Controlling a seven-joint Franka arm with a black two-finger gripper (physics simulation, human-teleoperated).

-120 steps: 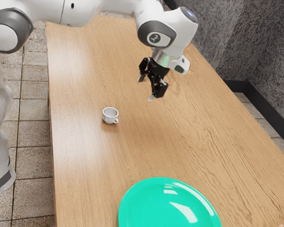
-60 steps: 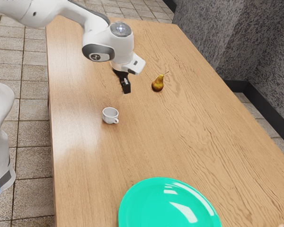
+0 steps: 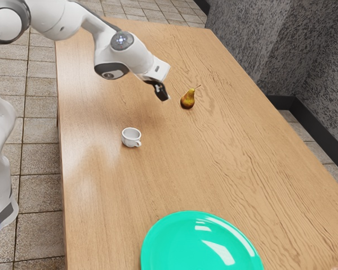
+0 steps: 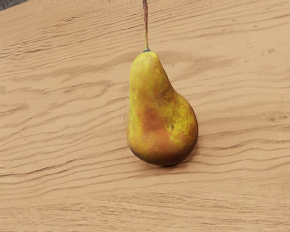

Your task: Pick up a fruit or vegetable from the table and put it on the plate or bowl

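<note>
One white arm (image 3: 62, 19) stretches in from the exterior view's upper left, low over the table (image 3: 242, 152). A white cup (image 3: 131, 136) stands upright, its pale inside showing. The gripper (image 3: 162, 93) tilts toward the pear (image 3: 186, 98), just beside it and apart; its jaws' state cannot be told. The pear stands upright on the wood, stem up. The green plate (image 3: 200, 242) lies well apart.
</note>
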